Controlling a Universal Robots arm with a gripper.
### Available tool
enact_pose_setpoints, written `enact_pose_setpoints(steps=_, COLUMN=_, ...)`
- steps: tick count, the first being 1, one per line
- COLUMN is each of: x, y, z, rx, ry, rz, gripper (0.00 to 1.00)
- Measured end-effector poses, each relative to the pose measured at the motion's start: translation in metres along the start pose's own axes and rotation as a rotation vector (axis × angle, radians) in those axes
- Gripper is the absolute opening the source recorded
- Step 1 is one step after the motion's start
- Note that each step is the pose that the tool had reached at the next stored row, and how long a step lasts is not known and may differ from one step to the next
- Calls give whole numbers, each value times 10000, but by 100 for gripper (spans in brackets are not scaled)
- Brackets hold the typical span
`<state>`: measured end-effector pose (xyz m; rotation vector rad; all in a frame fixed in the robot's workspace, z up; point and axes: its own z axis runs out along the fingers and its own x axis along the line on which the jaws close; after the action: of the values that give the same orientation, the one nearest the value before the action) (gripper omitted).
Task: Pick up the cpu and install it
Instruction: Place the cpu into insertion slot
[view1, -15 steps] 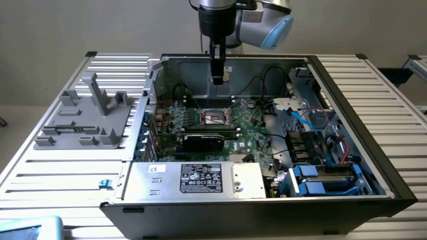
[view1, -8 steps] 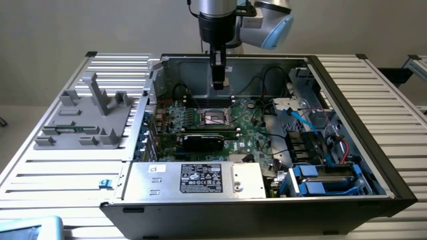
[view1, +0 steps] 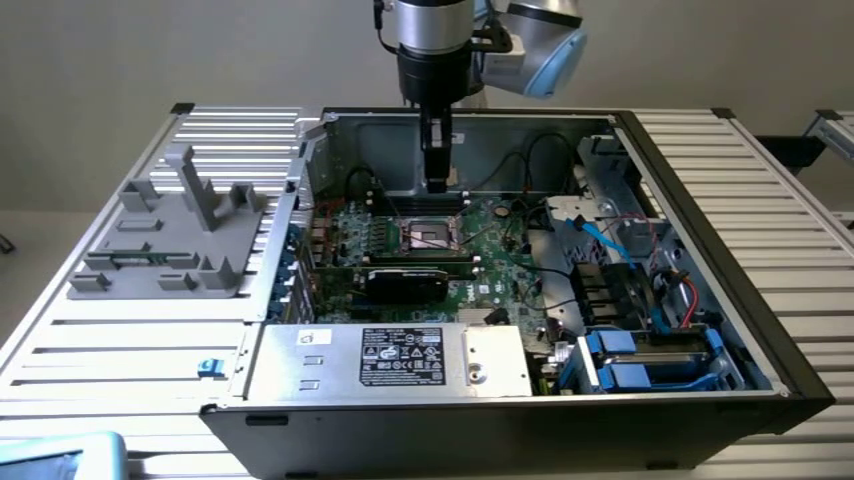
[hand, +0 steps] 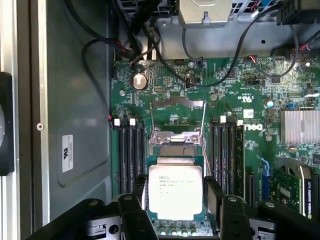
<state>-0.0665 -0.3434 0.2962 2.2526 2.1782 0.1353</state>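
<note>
The gripper (view1: 437, 186) is hanging down inside the open computer case (view1: 534, 130). In the exterior view it is sitting at 12 o'clock from the dark socket (view1: 430, 236), a little above it. In the wrist view its two black fingers (hand: 141, 192) are pressing on two sides of the cpu (hand: 176, 192), so they are gripping it. The cpu is showing its shiny top with small writing, and it is hovering over the green board (hand: 165, 80). The socket's metal frame (hand: 177, 107) is lying open just beside the cpu. In the exterior view a grey stand (view1: 187, 225) is resting on the table (view1: 747, 170) at 9 o'clock from the case. A silver box (view1: 400, 358) is lying at 6 o'clock from the socket.
</note>
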Motion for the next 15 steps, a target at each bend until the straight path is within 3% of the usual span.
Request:
enact_pose_setpoints(steps=4, x=-9, y=-4, z=66, rx=0, ry=0, rz=-1, gripper=55)
enact_pose_setpoints(steps=9, x=-11, y=-4, z=68, rx=0, ry=-1, rz=-2, gripper=55)
enact_pose_setpoints(steps=15, x=15, y=-11, z=166, rx=-2, ry=-92, rz=-8, gripper=55)
